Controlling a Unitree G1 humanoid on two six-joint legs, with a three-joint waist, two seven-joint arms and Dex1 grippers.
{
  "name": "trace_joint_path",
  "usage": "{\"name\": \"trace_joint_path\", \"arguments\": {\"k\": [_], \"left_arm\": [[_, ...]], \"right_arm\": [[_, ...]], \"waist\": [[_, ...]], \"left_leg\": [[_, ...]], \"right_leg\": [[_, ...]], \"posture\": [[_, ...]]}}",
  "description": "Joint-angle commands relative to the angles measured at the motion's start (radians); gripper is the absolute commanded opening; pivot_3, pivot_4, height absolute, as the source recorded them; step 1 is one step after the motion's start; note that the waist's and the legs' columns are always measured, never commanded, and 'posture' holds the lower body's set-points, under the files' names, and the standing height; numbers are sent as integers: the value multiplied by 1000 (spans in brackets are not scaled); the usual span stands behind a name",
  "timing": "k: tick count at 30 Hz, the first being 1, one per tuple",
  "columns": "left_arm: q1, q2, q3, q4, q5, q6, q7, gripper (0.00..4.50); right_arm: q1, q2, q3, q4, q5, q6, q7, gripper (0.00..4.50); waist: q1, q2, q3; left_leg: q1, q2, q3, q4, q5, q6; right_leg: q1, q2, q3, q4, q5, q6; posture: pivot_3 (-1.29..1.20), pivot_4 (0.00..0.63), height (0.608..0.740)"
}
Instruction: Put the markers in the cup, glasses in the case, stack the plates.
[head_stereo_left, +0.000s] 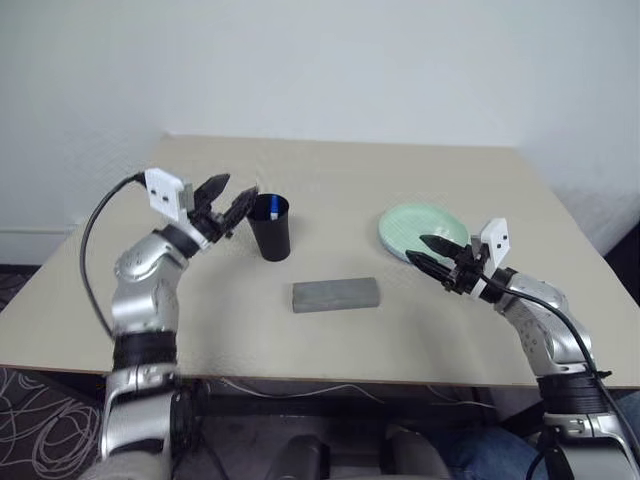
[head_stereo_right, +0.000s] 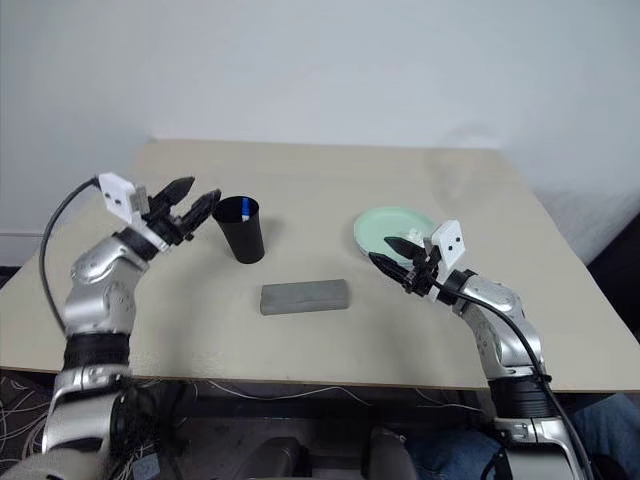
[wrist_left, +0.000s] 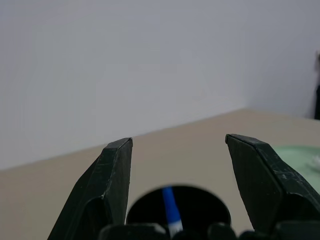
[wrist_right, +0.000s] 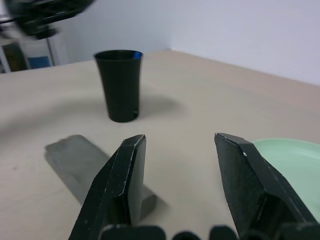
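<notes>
Cup (head_stereo_left: 270, 228): black tumbler standing upright on the bench, left of centre in the head views, just right of the left gripper.
Marker (head_stereo_left: 273, 208): a blue-capped pen stands inside the cup, cap up, leaning against the wall; the left wrist view shows its blue end in the dark mouth. A second marker cannot be made out.
Case (head_stereo_left: 335, 295): flat grey box lying closed on the bench at frame centre, below and right of the cup, apart from it.
Plate (head_stereo_left: 412, 228): mint green, lying flat right of centre, up and right of the case. Whether a second plate lies under it cannot be told.
Left gripper (head_stereo_left: 226, 198): held above the bench at the left of the frame, level with the cup's rim and just beside it, pointing toward the cup. Jaws stand well apart and hold nothing; in the wrist view the cup mouth shows between the two fingers (wrist_left: 112, 185).
Right gripper (head_stereo_left: 427, 252): at the right of the frame, over the near edge of the plate, pointing left. Jaws parted with a clear gap, empty; the wrist view shows bare bench between the fingers (wrist_right: 127, 185).
Bench (head_stereo_left: 330, 180): beige top carrying cup, case and plate.
</notes>
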Motion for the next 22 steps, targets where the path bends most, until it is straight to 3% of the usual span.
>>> {"name": "trace_joint_path", "arguments": {"k": [1,5,12,22], "left_arm": [[124,8,-21,-223,-37,75,23,3111],[222,-9,-53,-303,-18,95,65,3111],[325,-72,-124,-265,80,8,152,3111],[324,-118,-162,-211,95,-34,193,3111]], "right_arm": [[-49,-25,-48,52,-4,-47,-1,2376],[-61,-48,-64,130,-3,-75,22,2376],[-15,-63,-77,240,-16,-125,50,2376],[34,-87,-105,306,-18,-177,73,2376]], "waist": [[0,0,0],[1,1,0],[0,2,-1],[0,3,0]], "left_leg": [[0,0,0,0,0,0],[0,0,0,0,0,-1],[1,0,1,0,1,-1],[1,0,3,0,1,0]], "right_leg": [[0,0,0,0,0,0],[0,0,0,0,0,-1],[1,1,0,0,0,-2],[1,0,1,0,-1,-4]], "posture": [[0,0,721],[0,0,721],[0,0,721],[0,0,721]]}}
